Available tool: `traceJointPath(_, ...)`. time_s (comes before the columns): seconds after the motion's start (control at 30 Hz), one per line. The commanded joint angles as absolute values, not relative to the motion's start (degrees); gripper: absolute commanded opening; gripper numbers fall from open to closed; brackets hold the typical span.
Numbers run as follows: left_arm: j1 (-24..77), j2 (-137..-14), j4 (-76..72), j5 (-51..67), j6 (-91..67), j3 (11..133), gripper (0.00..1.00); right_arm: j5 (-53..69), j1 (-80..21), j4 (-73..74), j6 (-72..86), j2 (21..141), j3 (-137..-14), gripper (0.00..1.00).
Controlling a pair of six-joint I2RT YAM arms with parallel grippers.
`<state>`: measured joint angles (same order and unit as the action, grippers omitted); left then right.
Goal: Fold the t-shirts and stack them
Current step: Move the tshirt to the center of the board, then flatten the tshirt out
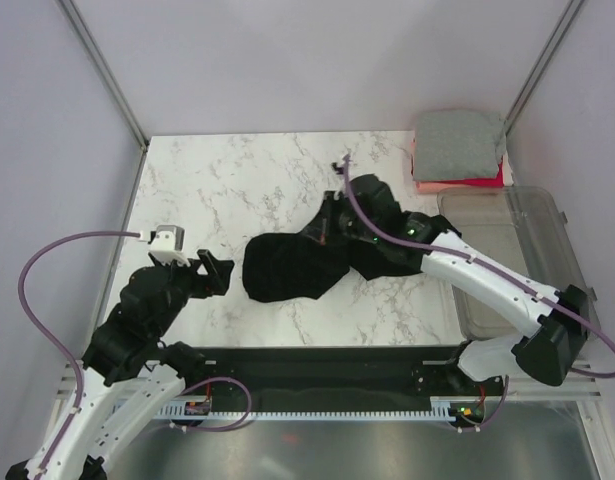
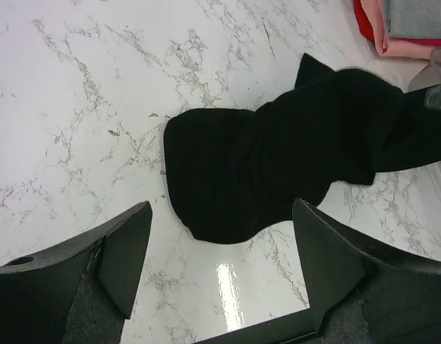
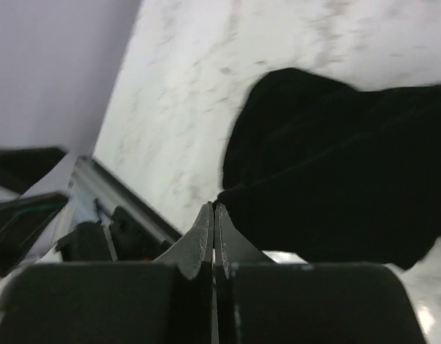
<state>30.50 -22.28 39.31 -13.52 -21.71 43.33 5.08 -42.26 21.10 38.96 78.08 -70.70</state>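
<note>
Far left, your left gripper point(image 1: 218, 273) hovers high over the marble table point(image 1: 237, 180), fingers spread wide with nothing between them, facing the near-left end of the black t-shirt point(image 1: 292, 268) but apart from it. The black t-shirt lies mid-table, crumpled and unfolded: its rounded left end is flat on the marble, and its right side bunches up towards your right arm. Your right gripper point(image 3: 214, 209) has its fingertips pressed together, pinching a thin edge of that black cloth. At the far right corner of the table, the grey t-shirt point(image 1: 457, 143) sits as a folded square on top of the folded red-pink t-shirt point(image 1: 442, 183). Just in front of that stack, along the table's right edge, you have the clear plastic bin point(image 1: 507, 215), with the right arm reaching across it.
</note>
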Motion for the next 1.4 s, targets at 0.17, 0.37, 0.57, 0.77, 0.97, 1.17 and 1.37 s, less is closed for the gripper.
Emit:
traceJointPath(0.17,30.5,-14.1,39.2,-18.5,-23.5,44.0,0.85,-20.1,-72.9,17.3,43.7,86.9,-83.7,0.0)
traceJointPath(0.37,30.5,-12.4,39.4,-19.4,-23.8,43.9,0.84,-25.1,-82.3,21.5,55.3,88.7,-71.8,0.29)
traceJointPath(0.57,30.5,-15.2,43.6,-19.5,-28.7,46.6,0.7,-32.3,-82.3,36.4,59.2,81.9,-68.3,0.98)
traceJointPath(0.77,30.5,-24.2,49.5,-8.6,-39.0,46.0,0.68,-37.8,-75.3,43.0,61.7,66.9,-60.1,0.98)
traceJointPath(0.97,33.1,-35.4,54.8,-3.9,-44.2,45.8,0.68,-35.0,-60.3,48.4,61.0,54.9,-52.5,0.98)
traceJointPath(1.17,50.5,-47.7,58.8,-10.2,-56.7,43.6,0.77,-33.3,-56.3,49.0,59.4,54.0,-51.2,0.98)
traceJointPath(1.37,66.7,-53.4,58.3,-13.2,-71.2,40.0,0.73,-31.6,-56.3,49.0,59.5,55.3,-50.1,0.98)
